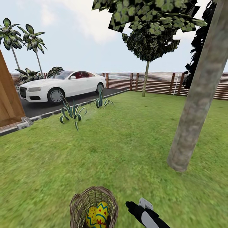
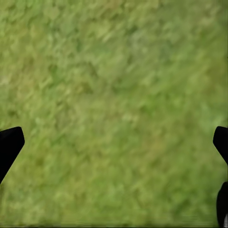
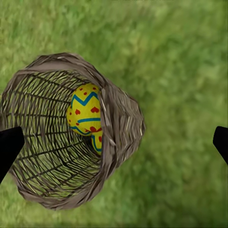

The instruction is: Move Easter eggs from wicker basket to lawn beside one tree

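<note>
Your Easter eggs [image 1: 97, 214] sit inside the wicker basket [image 1: 77, 205] on the lawn [image 1: 126, 152] right in front of you; two show clearly, a third you cannot confirm; none lies by the tree [image 1: 193, 114] ahead to the right, so the task looks unstarted; your right gripper [image 3: 114, 142] hangs spread wide over the basket's rim, grasping nothing; your left gripper [image 2: 114, 142] is released too, over bare grass.
</note>
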Controlling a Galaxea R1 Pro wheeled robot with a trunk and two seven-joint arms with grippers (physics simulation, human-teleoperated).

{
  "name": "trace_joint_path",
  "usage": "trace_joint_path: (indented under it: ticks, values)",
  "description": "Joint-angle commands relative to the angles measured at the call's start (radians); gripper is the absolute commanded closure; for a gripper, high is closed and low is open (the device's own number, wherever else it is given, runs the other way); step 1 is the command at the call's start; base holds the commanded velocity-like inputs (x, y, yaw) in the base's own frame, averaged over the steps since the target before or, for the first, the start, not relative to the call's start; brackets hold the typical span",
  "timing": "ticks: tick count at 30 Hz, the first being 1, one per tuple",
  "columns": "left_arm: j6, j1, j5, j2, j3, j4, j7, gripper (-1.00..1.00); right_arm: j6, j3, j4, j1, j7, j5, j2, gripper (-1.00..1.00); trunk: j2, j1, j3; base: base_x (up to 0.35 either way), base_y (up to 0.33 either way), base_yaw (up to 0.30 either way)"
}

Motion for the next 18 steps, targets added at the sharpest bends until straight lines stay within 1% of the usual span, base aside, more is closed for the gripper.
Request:
trace_joint_path:
  ticks: [1, 6, 9, 12, 18]
  values:
    - [-0.003, -0.001, 0.005, 0.0, 0.001, 0.004, 0.0, -1.0, 0.002, 0.006, -0.002, 0.0, -0.008, -0.007, -0.002, -1.0, 0.007, -0.004, 0.002, 0.0, 0.0, 0.0]
    - [-0.009, -0.001, 0.005, 0.0, 0.0, 0.012, 0.0, -1.0, 0.0, 0.006, -0.002, 0.002, -0.009, -0.007, -0.005, -1.0, 0.042, -0.023, 0.019, 0.0, 0.0, 0.0]
    - [-0.014, -0.001, 0.005, 0.0, 0.0, 0.014, 0.0, -1.0, 0.0, 0.006, -0.002, 0.003, -0.01, 0.002, -0.005, -1.0, 0.063, -0.035, 0.03, 0.0, 0.0, -0.012]
    - [-0.017, -0.001, 0.005, 0.0, 0.0, 0.015, 0.0, -1.0, -0.001, 0.005, -0.002, 0.003, -0.012, 0.021, -0.005, -1.0, 0.084, -0.046, 0.042, 0.0, 0.0, -0.113]
    - [-0.019, -0.001, 0.005, 0.0, 0.0, 0.015, 0.0, -1.0, -0.003, 0.003, -0.001, 0.003, -0.011, 0.037, -0.006, -1.0, 0.126, -0.069, 0.068, 0.0, 0.0, -0.184]
